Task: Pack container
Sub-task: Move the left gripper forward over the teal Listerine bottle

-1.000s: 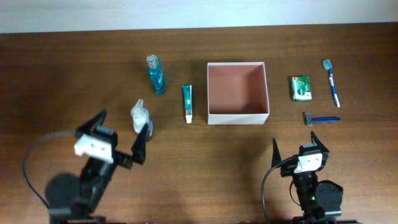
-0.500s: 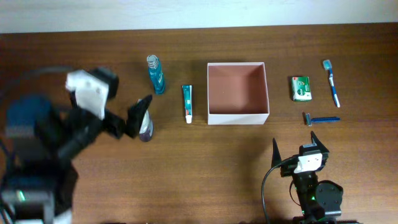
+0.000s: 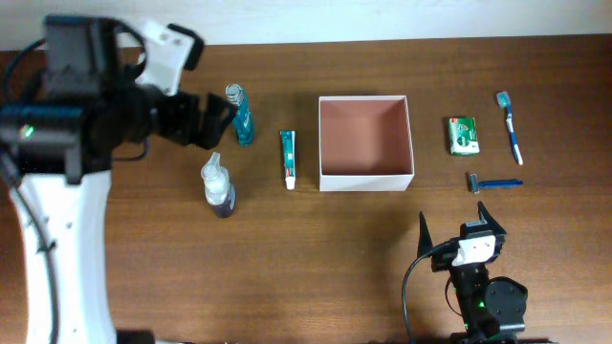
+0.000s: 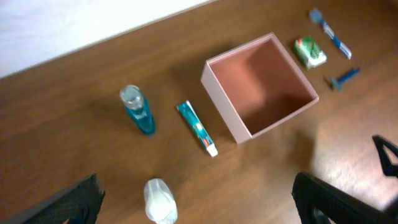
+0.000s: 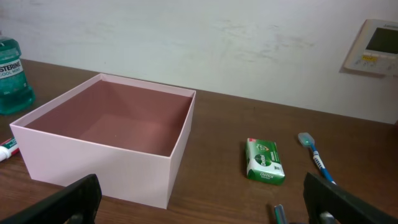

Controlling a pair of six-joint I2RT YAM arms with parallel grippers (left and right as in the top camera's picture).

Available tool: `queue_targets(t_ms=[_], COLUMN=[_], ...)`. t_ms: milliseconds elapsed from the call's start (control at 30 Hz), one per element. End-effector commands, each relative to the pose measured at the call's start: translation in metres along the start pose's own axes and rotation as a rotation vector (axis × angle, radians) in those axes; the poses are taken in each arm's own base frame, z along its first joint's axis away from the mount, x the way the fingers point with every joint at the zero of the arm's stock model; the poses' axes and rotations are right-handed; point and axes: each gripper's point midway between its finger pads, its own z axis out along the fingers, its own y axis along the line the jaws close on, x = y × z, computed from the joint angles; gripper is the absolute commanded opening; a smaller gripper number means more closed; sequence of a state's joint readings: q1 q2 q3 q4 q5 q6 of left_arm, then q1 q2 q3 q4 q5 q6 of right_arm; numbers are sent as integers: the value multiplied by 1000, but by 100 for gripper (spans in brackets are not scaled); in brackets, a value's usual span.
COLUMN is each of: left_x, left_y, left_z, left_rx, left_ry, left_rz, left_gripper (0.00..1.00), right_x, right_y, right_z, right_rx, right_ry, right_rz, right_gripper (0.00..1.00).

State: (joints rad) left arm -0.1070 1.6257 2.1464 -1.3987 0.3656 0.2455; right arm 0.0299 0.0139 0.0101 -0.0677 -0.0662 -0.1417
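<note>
Container (image 3: 366, 181) empty; toiletries (image 3: 288, 158) lie spread singly around it, easy to pick.
Left claw (image 3: 218, 119) and right claw (image 3: 452, 215) gape wide, holding nothing.

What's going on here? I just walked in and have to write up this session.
A two-arm robot is set to pack toiletries into the container, which is empty. The left gripper hovers open by the mouthwash bottle, holding nothing. The right gripper sits open at the near edge. The toothpaste, spray bottle, soap packet, toothbrush and razor lie around it.
</note>
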Motion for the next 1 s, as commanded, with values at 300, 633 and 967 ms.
queue_targets(t_ms=[300,633,967], left_x=[-19,16,9], left_y=[69,71,87], left_z=[46,134,180], left_rx=[-434,-322,-323], left_ry=[17,227,202], left_rz=[-241,-272,-245], left_gripper=[99,100,99], right_x=[2,2,2], right_y=[0,0,0], right_z=[0,0,0], right_rx=[6,6,6], right_ry=[2,2,2], right_rz=[0,0,0], right_gripper=[99,99,99])
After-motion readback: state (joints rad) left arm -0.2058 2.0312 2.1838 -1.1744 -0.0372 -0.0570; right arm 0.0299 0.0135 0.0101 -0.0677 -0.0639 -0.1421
